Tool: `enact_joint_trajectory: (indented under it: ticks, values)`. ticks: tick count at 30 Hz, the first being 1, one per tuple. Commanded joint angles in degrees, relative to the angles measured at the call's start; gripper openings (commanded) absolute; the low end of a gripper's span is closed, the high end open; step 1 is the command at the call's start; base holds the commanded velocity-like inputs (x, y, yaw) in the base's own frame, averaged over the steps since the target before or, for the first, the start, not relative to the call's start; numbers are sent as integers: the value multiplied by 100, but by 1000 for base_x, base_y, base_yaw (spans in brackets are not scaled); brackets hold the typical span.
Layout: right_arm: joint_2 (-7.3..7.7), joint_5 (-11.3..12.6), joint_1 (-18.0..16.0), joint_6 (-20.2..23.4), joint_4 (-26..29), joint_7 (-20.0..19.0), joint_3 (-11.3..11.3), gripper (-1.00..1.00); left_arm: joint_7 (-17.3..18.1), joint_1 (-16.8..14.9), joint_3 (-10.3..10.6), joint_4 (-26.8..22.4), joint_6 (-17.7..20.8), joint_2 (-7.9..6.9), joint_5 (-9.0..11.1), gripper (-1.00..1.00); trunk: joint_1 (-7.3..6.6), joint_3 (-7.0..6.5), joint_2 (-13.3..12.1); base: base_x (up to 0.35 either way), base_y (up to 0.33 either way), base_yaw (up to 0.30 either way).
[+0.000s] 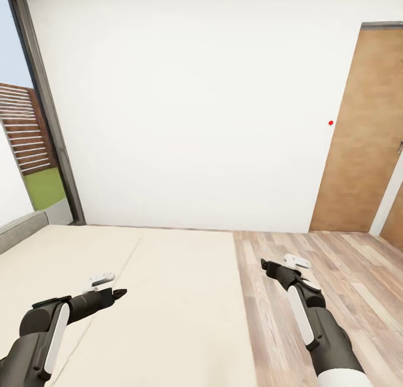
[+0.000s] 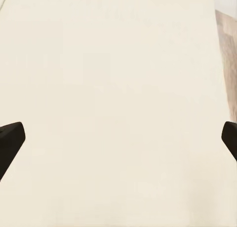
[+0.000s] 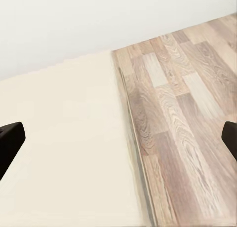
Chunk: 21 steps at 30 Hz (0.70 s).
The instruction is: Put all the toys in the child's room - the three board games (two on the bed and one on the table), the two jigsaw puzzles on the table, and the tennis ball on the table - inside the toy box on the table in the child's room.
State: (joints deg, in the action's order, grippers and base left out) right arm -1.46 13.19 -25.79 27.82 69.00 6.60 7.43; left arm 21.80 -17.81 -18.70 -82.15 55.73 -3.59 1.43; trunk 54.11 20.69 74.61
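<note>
Facing the bed, the robot holds both arms low and forward, the left hand over the cream mattress at seven o'clock and the right hand above the bed's edge at five o'clock, where mattress meets the wood plank floor. In each wrist view the dark fingertips sit at opposite margins, so both hands stand apart and hold nothing; the right wrist fingertips frame the bed edge and floor. A seam between the two mattress halves runs from seven toward one o'clock. Beyond, at twelve o'clock, stands a white wall; a dark-framed window lies at ten o'clock and a wooden door at two o'clock.

No board game appears on the visible mattress, and neither the surface nor the toy box is in the frame. The step in hand is judged to be searching the bed: turning the head and base toward the unseen part of the mattress, with both hands kept wide, would serve best. The bed is cut off at the lower and left margins.
</note>
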Motion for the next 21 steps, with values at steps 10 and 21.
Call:
enact_joint_trajectory:
  ticks: [10, 21]
  values:
    - [-11, 61, -5, 34, 8, 42, -4, 100, 12, -5, -9, -3, 34, -1, 8, 100, 0, 7, 4, 0, 276, -40]
    - [-10, 61, -5, 23, 8, 37, -15, 100, 14, -3, -10, -3, 29, -1, 13, 100, 0, 7, 4, 0, 104, -161]
